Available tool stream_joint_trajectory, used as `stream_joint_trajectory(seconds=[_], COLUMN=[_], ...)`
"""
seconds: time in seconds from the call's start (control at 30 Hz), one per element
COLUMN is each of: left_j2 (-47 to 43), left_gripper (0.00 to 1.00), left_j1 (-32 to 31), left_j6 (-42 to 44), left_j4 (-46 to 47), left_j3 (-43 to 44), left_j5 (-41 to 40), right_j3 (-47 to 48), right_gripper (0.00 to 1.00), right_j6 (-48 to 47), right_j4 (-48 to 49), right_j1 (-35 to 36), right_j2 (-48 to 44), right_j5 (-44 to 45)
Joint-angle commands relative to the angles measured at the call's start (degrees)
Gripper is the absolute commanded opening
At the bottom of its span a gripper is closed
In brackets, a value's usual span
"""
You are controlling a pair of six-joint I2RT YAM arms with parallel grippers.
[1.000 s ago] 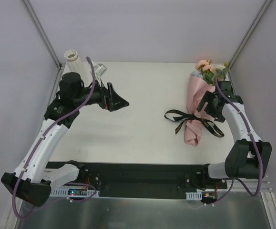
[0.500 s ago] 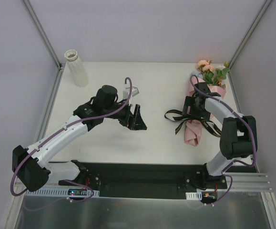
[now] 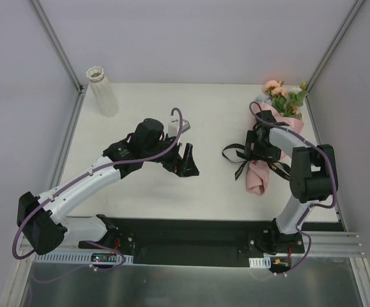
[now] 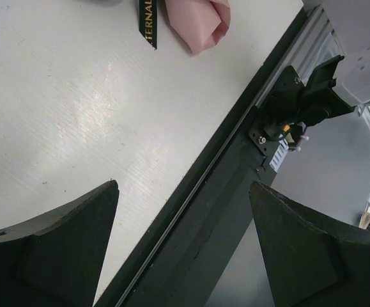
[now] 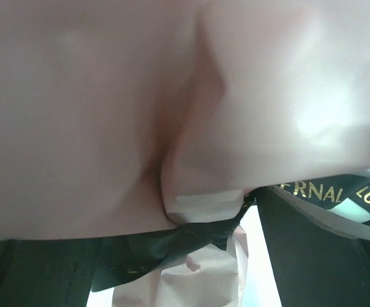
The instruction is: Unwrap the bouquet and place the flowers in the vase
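Right pincer [image 3: 256,148], jaws apart, straddles the bouquet [image 3: 260,179] at its ribbon [image 3: 234,155]. The bouquet lies on the counter [image 3: 216,115] at the right, blooms far, tail near. Left pincer [image 3: 186,163], apart and empty, hangs well left. The vase [image 3: 103,93] stands far-left.

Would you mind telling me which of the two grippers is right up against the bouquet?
The right gripper: it is against the bouquet by its black ribbon, whereas the left gripper hangs open over the table, well apart.
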Motion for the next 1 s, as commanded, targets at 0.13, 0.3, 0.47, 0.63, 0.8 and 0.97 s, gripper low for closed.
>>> stream_joint_trajectory(seconds=[0.13, 0.3, 0.47, 0.63, 0.8, 0.97], left_j2=[-8.22, -12.79, -17.81, -20.80, -18.35, -10.97], left_gripper=[0.83, 0.84, 0.84, 0.92, 0.99, 0.93], left_j1=[-1.32, -1.23, -1.14, -1.14, -0.35, 5.09], left_j6=[-1.29, -2.78, -3.40, -6.03, -5.95, -5.60], left_j4=[5.41, 6.46, 6.91, 7.43, 7.61, 8.57], left_j3=[-3.90, -7.33, -12.60, -17.17, -18.23, -17.01], left_j5=[-5.77, -9.01, -12.80, -16.93, -20.27, -10.55], right_j3=[0.75, 0.66, 3.21, -0.56, -5.65, -13.56], right_gripper=[0.92, 0.92, 0.95, 0.96, 0.96, 0.96], right_j6=[-1.32, -0.36, 3.33, 6.32, 9.48, 12.04], right_j4=[-0.58, -1.73, -2.87, -2.79, -3.05, -2.87], right_j1=[10.07, 18.95, 25.29, 25.91, 26.00, 26.00], right_j2=[1.40, -0.70, -2.20, -13.26, -23.55, -33.20], right_j5=[-1.62, -0.30, -2.14, -3.55, -8.29, -11.29])
